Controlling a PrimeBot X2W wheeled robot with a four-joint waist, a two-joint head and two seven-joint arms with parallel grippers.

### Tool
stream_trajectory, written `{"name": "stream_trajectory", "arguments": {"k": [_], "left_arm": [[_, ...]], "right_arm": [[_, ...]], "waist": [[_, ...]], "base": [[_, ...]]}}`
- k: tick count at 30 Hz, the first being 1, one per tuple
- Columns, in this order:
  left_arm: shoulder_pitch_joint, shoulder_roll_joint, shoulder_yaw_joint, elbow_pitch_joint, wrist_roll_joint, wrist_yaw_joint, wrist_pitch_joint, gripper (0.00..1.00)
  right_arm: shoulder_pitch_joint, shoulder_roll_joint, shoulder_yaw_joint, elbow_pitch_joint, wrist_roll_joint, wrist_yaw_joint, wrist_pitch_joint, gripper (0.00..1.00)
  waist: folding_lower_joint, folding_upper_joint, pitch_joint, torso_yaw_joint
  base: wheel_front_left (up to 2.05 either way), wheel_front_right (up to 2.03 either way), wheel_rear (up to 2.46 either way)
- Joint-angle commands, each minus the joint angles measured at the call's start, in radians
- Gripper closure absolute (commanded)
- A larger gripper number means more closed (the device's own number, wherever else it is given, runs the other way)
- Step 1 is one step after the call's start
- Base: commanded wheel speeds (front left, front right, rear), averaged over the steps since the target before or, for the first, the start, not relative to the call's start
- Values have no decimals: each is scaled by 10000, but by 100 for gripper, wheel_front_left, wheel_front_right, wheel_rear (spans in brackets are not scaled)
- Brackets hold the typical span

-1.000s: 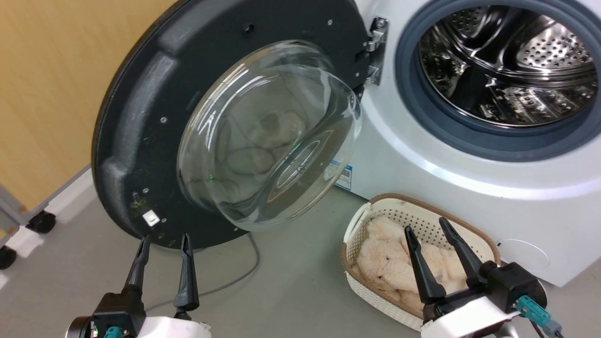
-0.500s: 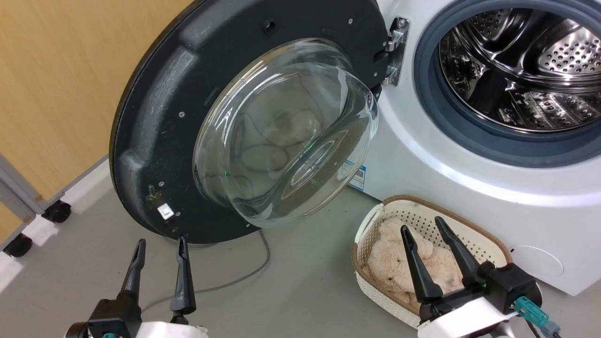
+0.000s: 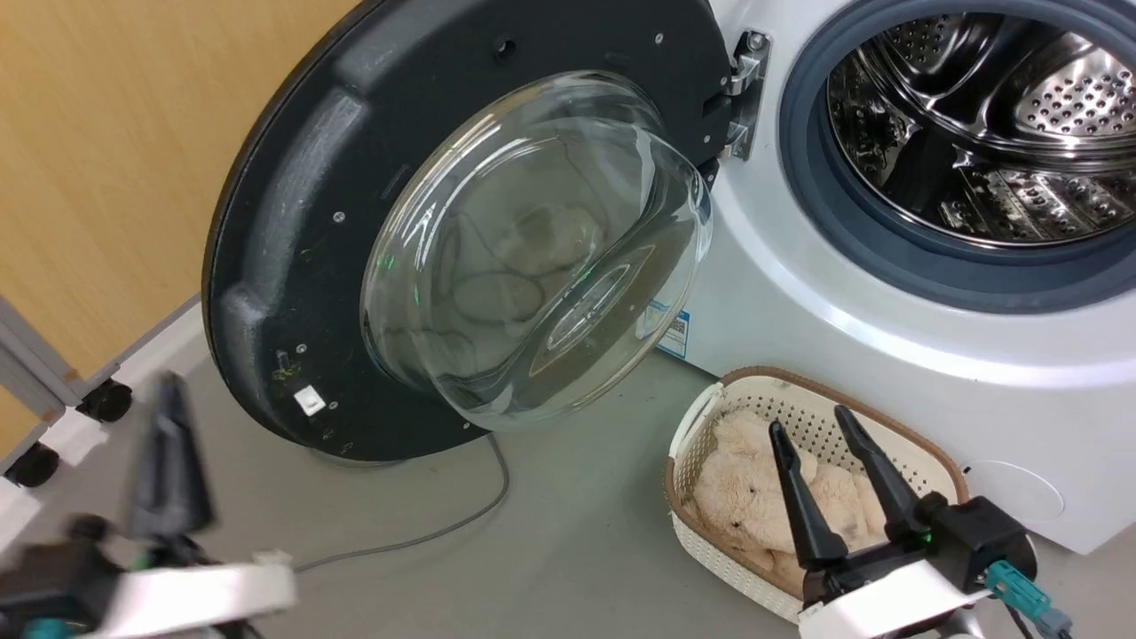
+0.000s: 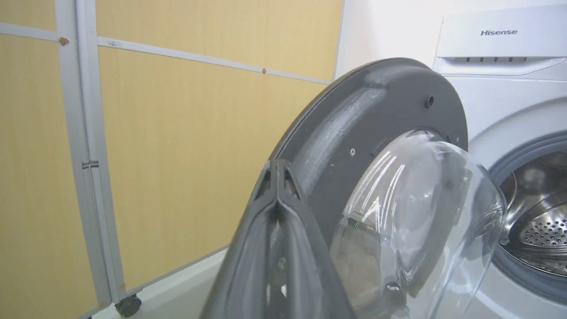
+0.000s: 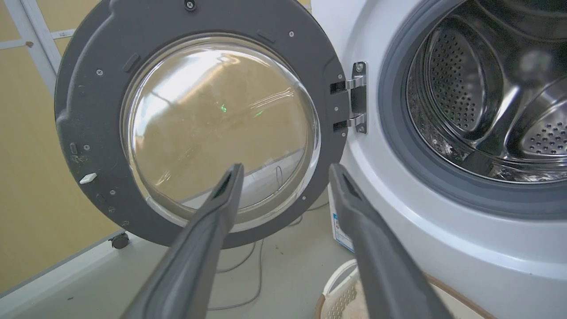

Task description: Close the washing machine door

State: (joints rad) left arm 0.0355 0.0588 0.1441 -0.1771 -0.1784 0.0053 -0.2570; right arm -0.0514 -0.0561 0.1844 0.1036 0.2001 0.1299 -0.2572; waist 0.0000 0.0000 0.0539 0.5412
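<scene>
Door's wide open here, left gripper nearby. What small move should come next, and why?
Probably swing the left gripper round the far rim of the washing machine door to push it shut: the door stands wide open, and the gripper's jaws are shut, short of that rim.

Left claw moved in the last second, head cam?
Yes. The left claw has swung to the robot's left, from below the door rim toward the caster wheel, and is motion-blurred. The door holds its place.

Left end effector (image 3: 167, 395) swung left; pinched shut
</scene>
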Motion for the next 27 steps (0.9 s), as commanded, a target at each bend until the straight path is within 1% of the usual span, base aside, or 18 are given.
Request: {"name": "stream_trajectory", "arguments": {"k": [1,5,8,12,15,19,23,27], "left_arm": [[-292,156,264,-88,19,-144,-47,100],[-1255,740,1284,237,-499,-670,-47,100],[-2031,1073,1872,844,-1285,-907,-47,100],[-3133,1893,2535,2168,-2494,-1112,350,100],[-3927,2347,3069,3305,-3632,-1176,1060,100],[-4909,2732,3679,5110,-5303,-1213,2454,100],[-5665,2957,4205,6805,-6650,-1165,3734,100],[-6237,2855,4693,8235,-8116,-1002,5385,100]], "right_arm": [[78,-50,-63,-88,-102,8,-45,0],[240,-72,-213,-234,-204,8,-45,0],[373,-80,-338,-360,-279,8,-45,0],[485,-56,-469,-577,-372,8,-45,0],[454,-47,-411,-630,-431,8,-45,0],[397,-44,-426,-662,-462,8,-45,0],[321,-74,-412,-666,-484,8,-45,0],[269,-82,-432,-676,-495,8,-45,0]], "waist": [[0,0,40,-13],[0,0,187,-36],[0,0,274,-62],[0,0,478,-271],[0,0,647,-516],[0,0,817,-761],[0,0,945,-955],[0,0,1021,-1057]], "base": [[0,0,0],[0,0,0],[0,0,0],[0,0,0],[0,0,0],[0,0,0],[0,0,0],[0,0,0]]}}
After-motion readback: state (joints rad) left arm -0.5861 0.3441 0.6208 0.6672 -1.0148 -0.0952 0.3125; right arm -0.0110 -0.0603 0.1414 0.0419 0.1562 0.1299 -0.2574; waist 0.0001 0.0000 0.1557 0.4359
